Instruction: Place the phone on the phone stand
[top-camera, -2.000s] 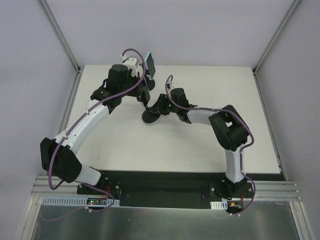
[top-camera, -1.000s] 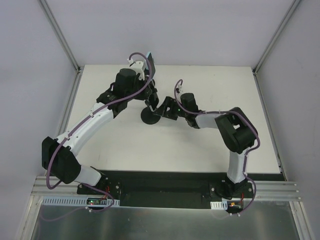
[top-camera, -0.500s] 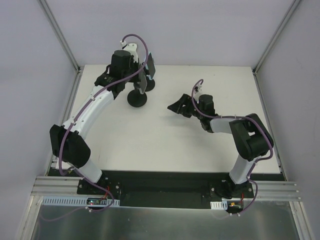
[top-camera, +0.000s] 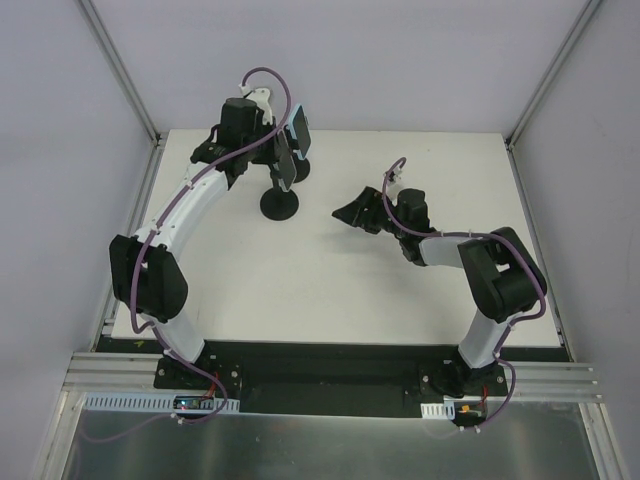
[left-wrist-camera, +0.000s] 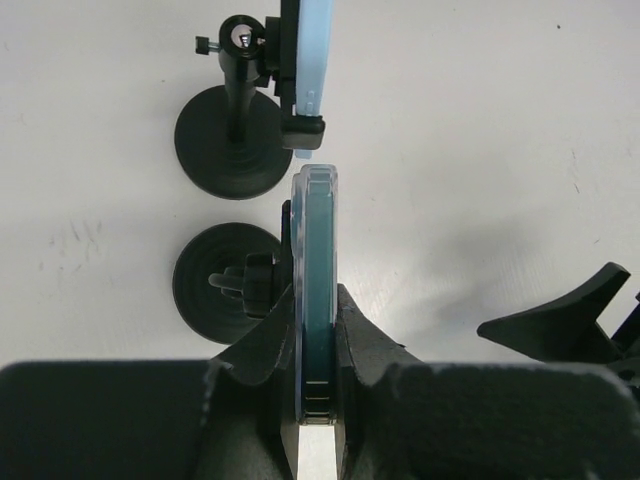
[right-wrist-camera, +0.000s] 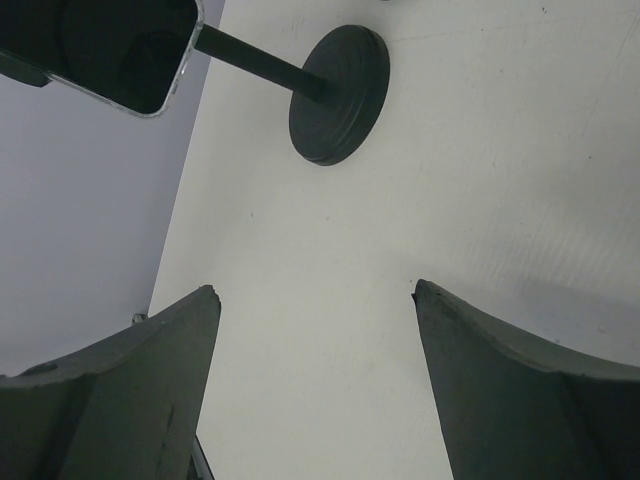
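Observation:
The phone (left-wrist-camera: 316, 230) is seen edge-on, teal with a clear rim, and my left gripper (left-wrist-camera: 316, 298) is shut on its lower part. It stands upright against the head of a black phone stand (left-wrist-camera: 222, 285) with a round base. From above, phone (top-camera: 286, 170), left gripper (top-camera: 278, 158) and stand (top-camera: 279, 205) sit at the table's far left. I cannot tell whether the phone rests in the stand's cradle. My right gripper (top-camera: 358, 212) is open and empty, apart to the right. In the right wrist view it (right-wrist-camera: 315, 292) faces the stand's base (right-wrist-camera: 340, 95) and the phone's dark screen (right-wrist-camera: 110, 45).
A second black stand (left-wrist-camera: 225, 150) just beyond holds a light blue phone (left-wrist-camera: 314, 50), seen from above as the second stand (top-camera: 301, 172) and the light blue phone (top-camera: 298, 128). It stands close behind the held phone. Grey walls and metal posts border the white table (top-camera: 400, 300).
Over the last second the right gripper came off the stand and drew back to the right. The left gripper, the phone and the stand shifted toward the far left, then a little right.

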